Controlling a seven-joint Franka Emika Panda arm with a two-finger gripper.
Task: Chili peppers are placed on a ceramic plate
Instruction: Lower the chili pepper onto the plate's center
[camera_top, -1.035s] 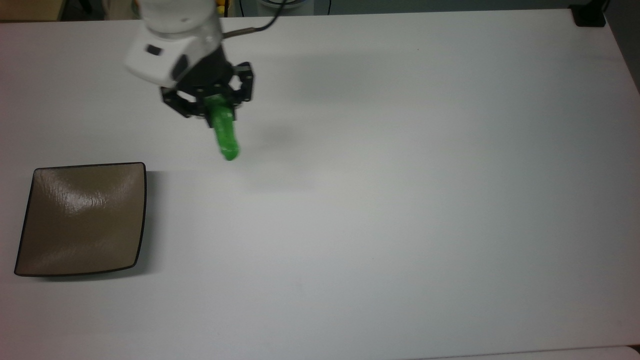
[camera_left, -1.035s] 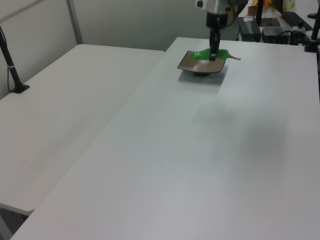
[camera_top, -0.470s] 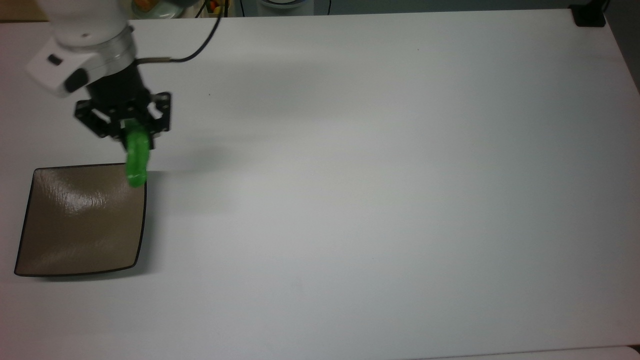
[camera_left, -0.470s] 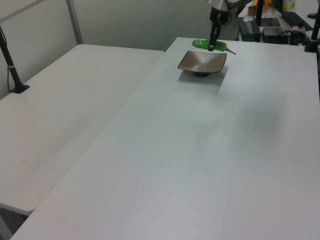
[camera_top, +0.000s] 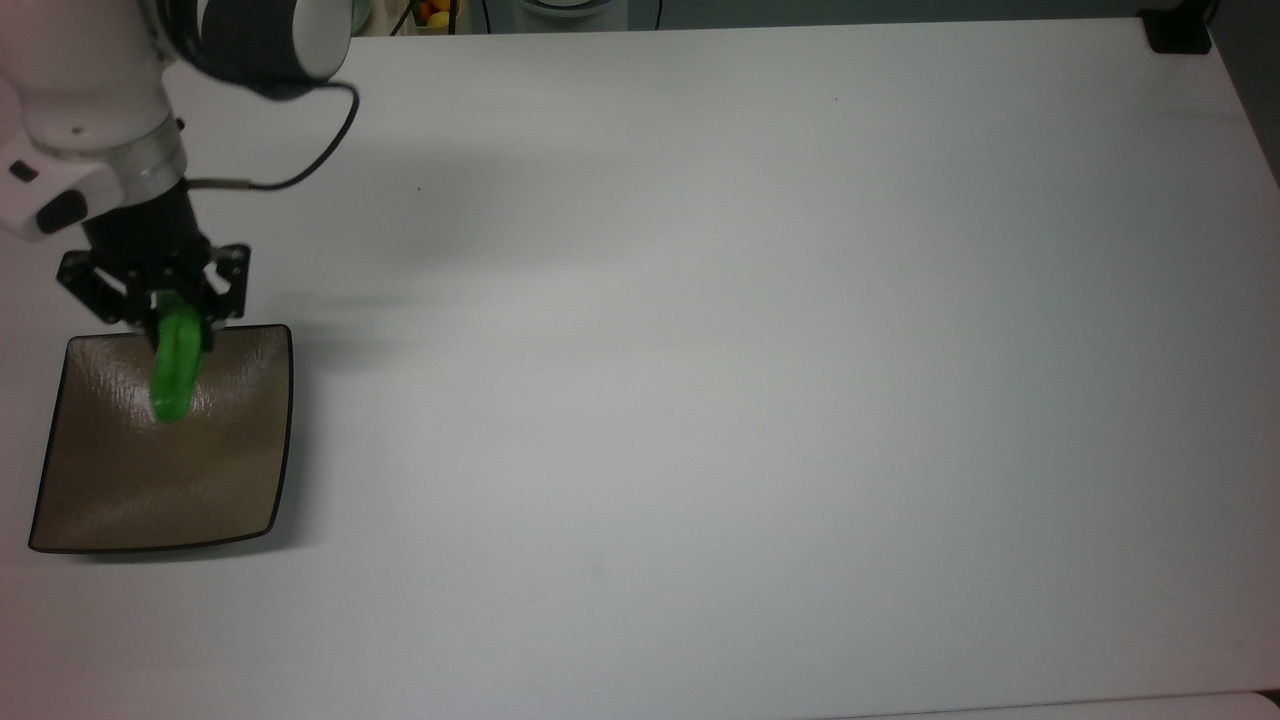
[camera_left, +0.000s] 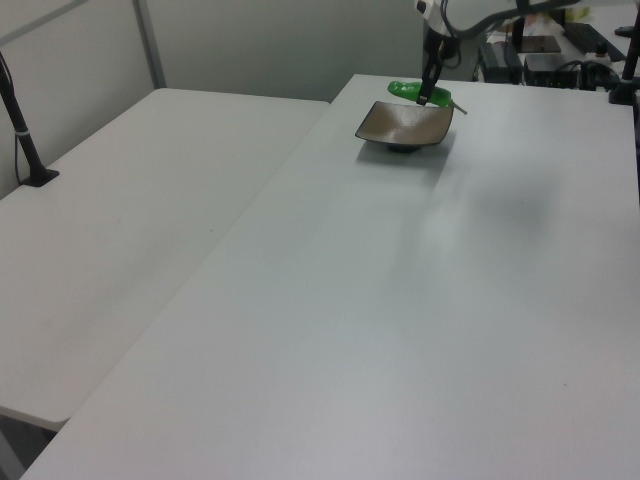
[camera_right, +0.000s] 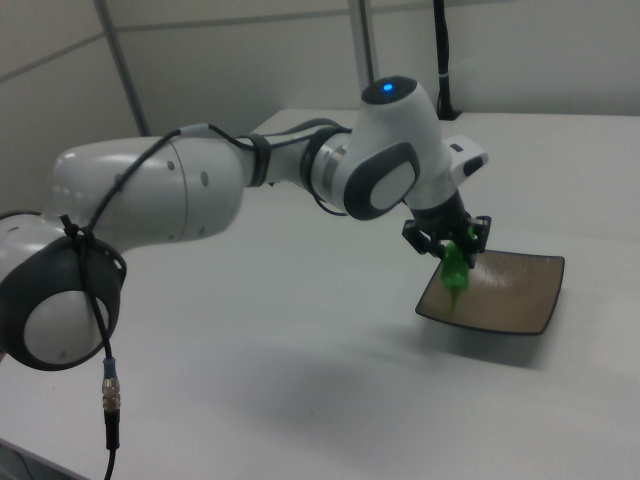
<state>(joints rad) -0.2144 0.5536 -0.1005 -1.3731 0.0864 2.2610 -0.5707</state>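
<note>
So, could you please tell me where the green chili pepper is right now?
The green chili pepper is held in the gripper, above the ceramic plate near the top view's left edge.

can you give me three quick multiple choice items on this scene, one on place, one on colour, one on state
1. Where is the bright green lumpy chili pepper?
A. over the square glossy taupe-brown ceramic plate
B. lying mid-table
C. off the table

2. What colour is the plate's thin rim?
A. white
B. dark
C. red

3. What is the state of the black two-finger tool?
A. open, nothing in it
B. shut on the pepper
C. resting on the white table

Key: 1 A, the top view shows the pepper hanging over the plate's upper part. 2 B, a dark line edges the plate. 3 B, the pepper hangs from the tool, clear of the plate in the left view.
</note>
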